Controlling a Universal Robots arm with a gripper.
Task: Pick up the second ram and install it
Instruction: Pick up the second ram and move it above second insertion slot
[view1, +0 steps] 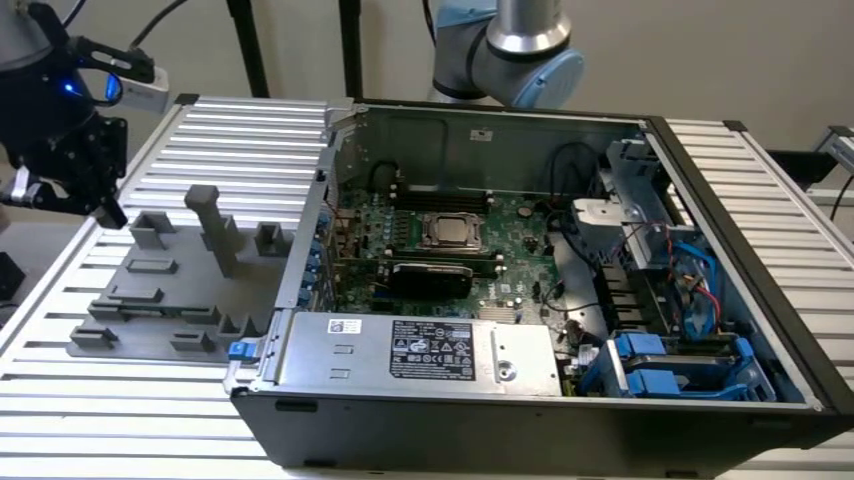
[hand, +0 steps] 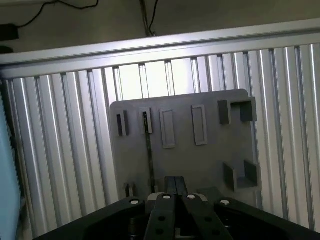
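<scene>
At the exterior view's left, my gripper (view1: 111, 215) hangs clenched and empty above the ribbed table (view1: 254, 130). Next comes the grey fixture plate (view1: 160, 312). In the wrist view the second ram (hand: 149, 150) looks to be a thin dark strip standing on edge in it. Rightward sits the open computer case (view1: 534, 440); the labels on its power supply (view1: 320, 355) are too small to read.

Upright grey blocks (view1: 204, 225) crowd the fixture plate (view1: 187, 288), while the computer case (view1: 534, 430) stands open from above.

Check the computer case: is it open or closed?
Open: the computer case has no side panel on; the motherboard and power supply lie exposed.
</scene>
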